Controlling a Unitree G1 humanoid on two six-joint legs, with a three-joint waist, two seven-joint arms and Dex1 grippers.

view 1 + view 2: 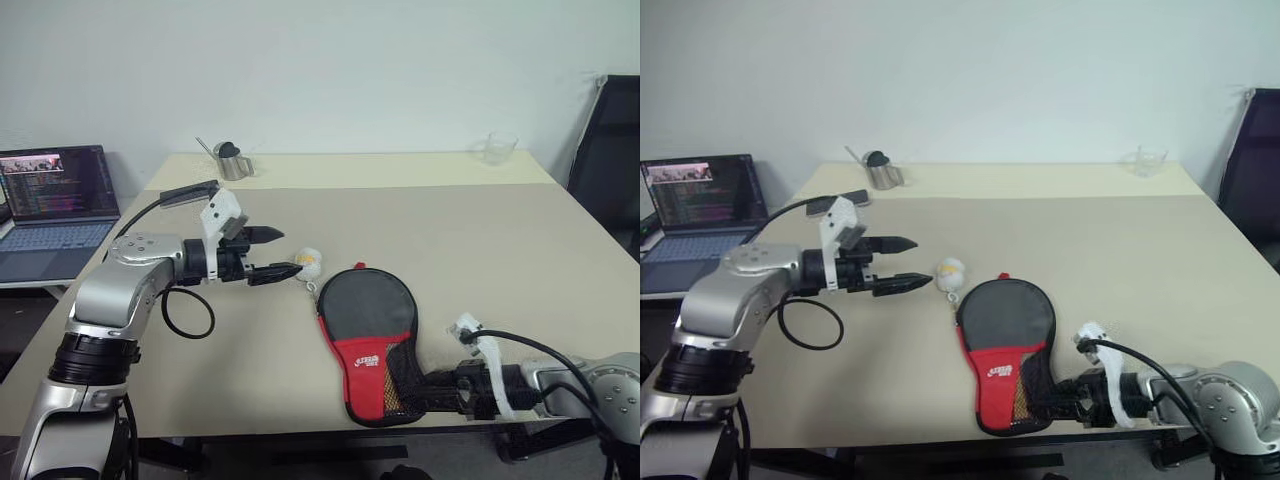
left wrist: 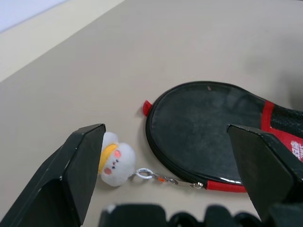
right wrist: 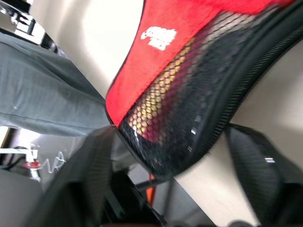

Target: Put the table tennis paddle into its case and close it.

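The black case (image 1: 365, 320) with its red logo panel and mesh pocket lies flat near the table's front edge, round end pointing away. The paddle is hidden; only a tan patch shows through the mesh (image 3: 147, 109). Along the round edge the zip looks shut in the left wrist view. A small white-yellow ball (image 1: 309, 262) hangs on a chain from the zip pull. My left gripper (image 1: 290, 251) hovers open just left of the ball, above the table. My right gripper (image 3: 170, 151) stands open at the case's narrow end, one finger on each side of it.
An open laptop (image 1: 55, 200) stands left of the table. A metal cup (image 1: 233, 160) and a clear glass (image 1: 500, 148) sit at the far edge, and a black phone (image 1: 190, 192) lies behind my left arm. A dark chair (image 1: 610, 150) is at the right.
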